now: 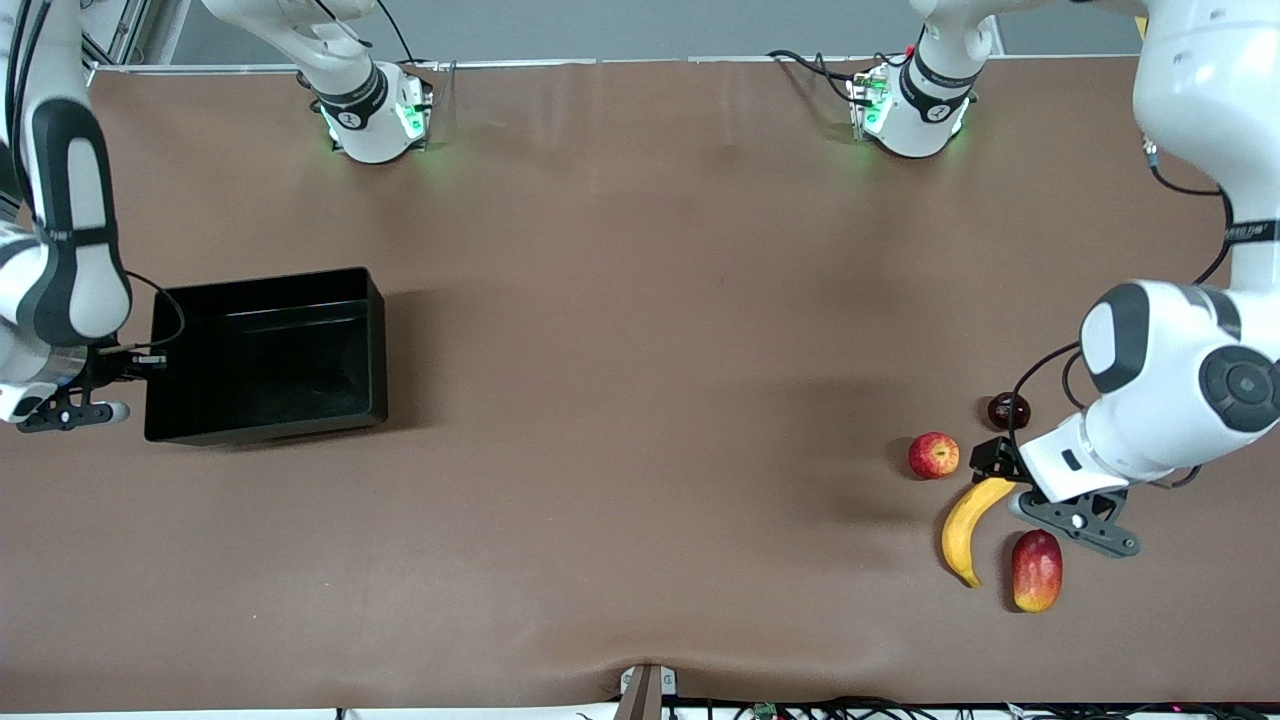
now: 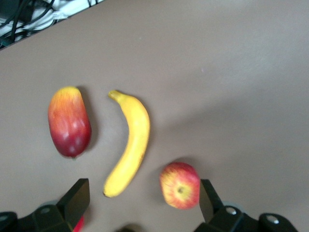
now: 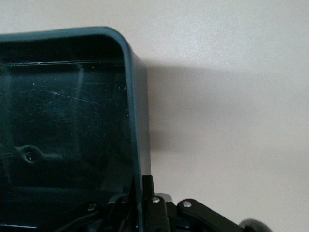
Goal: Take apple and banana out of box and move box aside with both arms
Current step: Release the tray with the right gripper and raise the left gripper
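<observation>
The black box (image 1: 266,356) sits open-topped at the right arm's end of the table. My right gripper (image 1: 148,359) is shut on the box's end wall (image 3: 139,125), one finger (image 3: 149,186) outside it. At the left arm's end lie the yellow banana (image 1: 966,525) and the small red apple (image 1: 933,455). My left gripper (image 1: 996,463) hangs open high above the table. In the left wrist view the banana (image 2: 130,145) and the apple (image 2: 180,185) lie between the spread fingertips (image 2: 78,197), and the left gripper (image 2: 143,200) holds nothing.
An oblong red-yellow mango (image 1: 1036,570) lies beside the banana, nearer to the front camera. A dark red round fruit (image 1: 1008,410) sits farther from it than the apple, by the left arm's wrist. Cables run along the table's near edge (image 1: 760,708).
</observation>
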Controlling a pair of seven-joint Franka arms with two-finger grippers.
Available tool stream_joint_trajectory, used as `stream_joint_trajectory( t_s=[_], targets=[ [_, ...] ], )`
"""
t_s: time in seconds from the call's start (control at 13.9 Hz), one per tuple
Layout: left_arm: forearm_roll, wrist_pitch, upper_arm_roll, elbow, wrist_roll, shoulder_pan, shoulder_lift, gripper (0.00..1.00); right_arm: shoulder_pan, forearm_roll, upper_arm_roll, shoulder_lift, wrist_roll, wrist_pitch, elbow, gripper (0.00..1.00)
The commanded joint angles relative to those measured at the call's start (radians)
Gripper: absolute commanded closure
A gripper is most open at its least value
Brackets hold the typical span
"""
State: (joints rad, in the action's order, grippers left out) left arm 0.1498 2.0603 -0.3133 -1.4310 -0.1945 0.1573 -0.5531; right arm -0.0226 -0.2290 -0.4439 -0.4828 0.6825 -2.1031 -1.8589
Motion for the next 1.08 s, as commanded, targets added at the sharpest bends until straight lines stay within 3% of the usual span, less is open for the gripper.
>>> stream_joint_trajectory(
  t_s=[0.0, 0.14, 0.58, 0.65, 0.72, 0.86, 1.01],
  targets=[
    [-0.009, -0.092, -0.030, -0.032, 0.136, -0.005, 0.102, 0.00, 0.007, -0.101, -0.022, -0.065, 0.086, -0.026, 0.041, 1.00],
    [-0.012, -0.165, -0.041, -0.032, 0.183, -0.005, 0.153, 0.00, 0.015, -0.108, -0.022, -0.097, 0.075, -0.083, 0.043, 1.00],
    [-0.021, -0.334, -0.040, -0.029, 0.239, 0.002, 0.295, 0.00, 0.018, -0.119, -0.044, -0.099, -0.078, -0.064, 0.043, 1.00],
    [-0.021, -0.370, -0.036, -0.026, 0.236, 0.007, 0.311, 0.00, 0.016, -0.119, -0.044, -0.100, -0.077, -0.063, 0.043, 0.42],
    [-0.021, -0.394, -0.032, -0.023, 0.227, 0.007, 0.314, 0.00, 0.012, -0.118, -0.044, -0.099, -0.074, -0.052, 0.047, 0.00],
    [-0.018, -0.401, -0.030, -0.005, 0.225, 0.025, 0.321, 0.00, 0.001, -0.118, -0.045, -0.086, -0.075, 0.058, 0.125, 0.00],
    [-0.015, -0.402, -0.029, 0.033, 0.227, 0.031, 0.321, 0.00, 0.000, -0.110, -0.045, -0.083, -0.078, 0.290, 0.293, 0.00]
  ],
)
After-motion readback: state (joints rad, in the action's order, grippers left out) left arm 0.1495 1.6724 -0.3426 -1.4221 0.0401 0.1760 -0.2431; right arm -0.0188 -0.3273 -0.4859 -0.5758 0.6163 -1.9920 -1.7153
